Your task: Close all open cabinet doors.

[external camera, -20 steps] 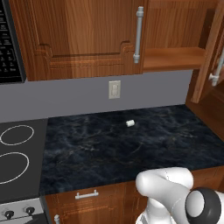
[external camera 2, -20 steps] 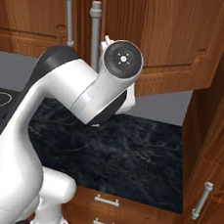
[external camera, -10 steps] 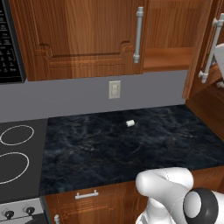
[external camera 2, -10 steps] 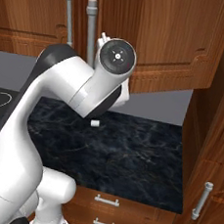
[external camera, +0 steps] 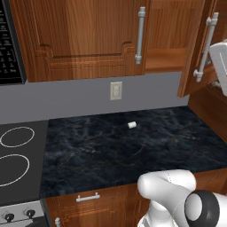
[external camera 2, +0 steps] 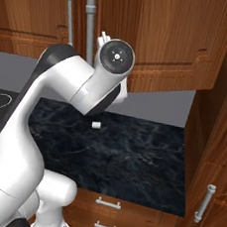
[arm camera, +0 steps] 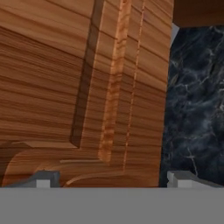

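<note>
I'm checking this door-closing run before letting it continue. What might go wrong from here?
1. The open cabinet door hangs well out from its frame; the hand beside it may slide off the panel instead of pushing it shut.
2. The gripper sits tight against the door's moulding, fingertips spread; one could catch on the raised edge.
3. The hand is close to the open door's handle and might snag it.

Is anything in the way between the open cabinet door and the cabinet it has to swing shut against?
Nothing visible blocks it. The open reddish-brown wooden cabinet door hangs ajar at the right, and the gap to its cabinet shelf looks free. The pincer is right against the door's panel.
</note>
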Available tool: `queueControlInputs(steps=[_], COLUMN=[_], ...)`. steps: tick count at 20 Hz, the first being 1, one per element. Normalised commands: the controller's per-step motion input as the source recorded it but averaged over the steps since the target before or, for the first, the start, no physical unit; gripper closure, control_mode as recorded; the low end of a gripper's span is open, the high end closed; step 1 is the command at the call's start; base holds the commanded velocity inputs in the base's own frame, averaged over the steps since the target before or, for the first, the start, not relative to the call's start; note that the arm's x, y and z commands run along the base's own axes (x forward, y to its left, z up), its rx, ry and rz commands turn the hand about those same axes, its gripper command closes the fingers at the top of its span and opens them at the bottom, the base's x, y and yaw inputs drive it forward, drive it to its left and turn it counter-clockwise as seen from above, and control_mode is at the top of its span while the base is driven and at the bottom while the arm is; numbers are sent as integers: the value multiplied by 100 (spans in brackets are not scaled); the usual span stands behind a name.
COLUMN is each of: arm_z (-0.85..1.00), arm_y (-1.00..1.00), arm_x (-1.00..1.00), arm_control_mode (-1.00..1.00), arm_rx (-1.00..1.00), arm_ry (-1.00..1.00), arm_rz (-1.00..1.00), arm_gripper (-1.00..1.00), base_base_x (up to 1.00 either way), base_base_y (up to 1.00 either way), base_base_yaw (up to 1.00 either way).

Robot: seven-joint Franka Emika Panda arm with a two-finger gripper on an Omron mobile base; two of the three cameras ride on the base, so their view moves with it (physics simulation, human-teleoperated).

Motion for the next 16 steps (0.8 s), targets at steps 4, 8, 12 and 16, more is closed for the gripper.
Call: queueControlInputs(steps=[4,8,12,16], arm_z=[-21,-23,-25,-20], arm_y=[21,18,18,17], arm_x=[46,45,50,42], arm_control_mode=[-100,-100,-100,-100], arm_rx=[0,0,0,0], arm_ry=[0,0,0,0], arm_rz=[0,0,0,0], arm_gripper=[-100,-100,-100,-100], base_base_x=[0,0,0,0], base_base_y=[0,0,0,0], base_base_yaw=[0,0,0,0])
